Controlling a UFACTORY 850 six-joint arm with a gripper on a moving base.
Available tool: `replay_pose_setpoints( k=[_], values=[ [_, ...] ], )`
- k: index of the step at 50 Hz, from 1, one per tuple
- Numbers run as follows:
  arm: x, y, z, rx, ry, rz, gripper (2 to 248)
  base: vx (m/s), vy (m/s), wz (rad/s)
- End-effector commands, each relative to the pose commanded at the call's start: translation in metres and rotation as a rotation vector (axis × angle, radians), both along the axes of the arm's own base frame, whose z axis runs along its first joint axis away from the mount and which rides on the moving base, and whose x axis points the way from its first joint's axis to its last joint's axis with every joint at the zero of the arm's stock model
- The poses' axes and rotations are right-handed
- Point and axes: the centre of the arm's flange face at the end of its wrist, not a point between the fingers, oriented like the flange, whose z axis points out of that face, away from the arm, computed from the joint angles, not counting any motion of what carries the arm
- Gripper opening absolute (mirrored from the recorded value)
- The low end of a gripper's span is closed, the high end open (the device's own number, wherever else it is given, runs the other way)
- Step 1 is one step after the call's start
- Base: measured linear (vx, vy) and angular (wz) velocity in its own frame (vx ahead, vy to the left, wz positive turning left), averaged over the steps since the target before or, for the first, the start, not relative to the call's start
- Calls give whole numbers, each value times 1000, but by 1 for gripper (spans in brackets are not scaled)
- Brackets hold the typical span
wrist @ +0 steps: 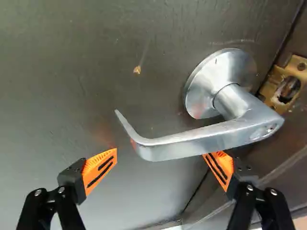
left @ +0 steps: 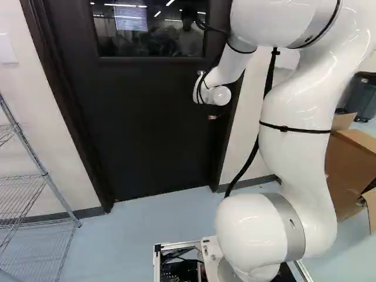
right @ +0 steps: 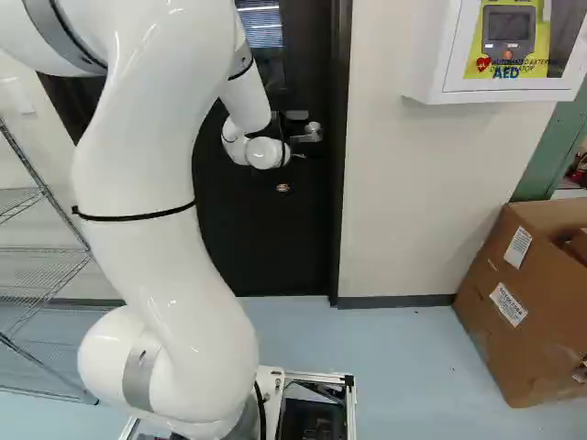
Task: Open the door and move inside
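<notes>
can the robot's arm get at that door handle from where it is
Yes, most likely: the gripper stands open right at the door handle, one finger partly hidden behind it, and nothing seems to block the way.

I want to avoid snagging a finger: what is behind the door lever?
Behind the lever are its round plate and the dark door. One orange pad seems to reach behind the lever's edge; its tip is covered, so I cannot tell whether it touches.

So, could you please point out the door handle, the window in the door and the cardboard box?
Door handle (wrist: 201, 141): wrist view, middle of the lever.
Window (left: 144, 42): left base view, the glass pane.
Cardboard box (right: 525, 353): right base view, lower side wall.
</notes>
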Motion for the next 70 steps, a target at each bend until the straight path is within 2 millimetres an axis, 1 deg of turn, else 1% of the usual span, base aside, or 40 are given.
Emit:
replay_pose_setpoints(
  k=[18,32,40,54,70],
  values=[
    [36,3,-4,-3,-18,10,247,0,0,0],
    [64,13,-8,-41,-26,76,247,0,0,0],
    [78,24,-10,-71,-28,128,247,0,0,0],
    [96,48,-14,-123,-30,226,247,0,0,0],
    [121,71,-19,-133,-51,267,247,0,0,0]
  ],
)
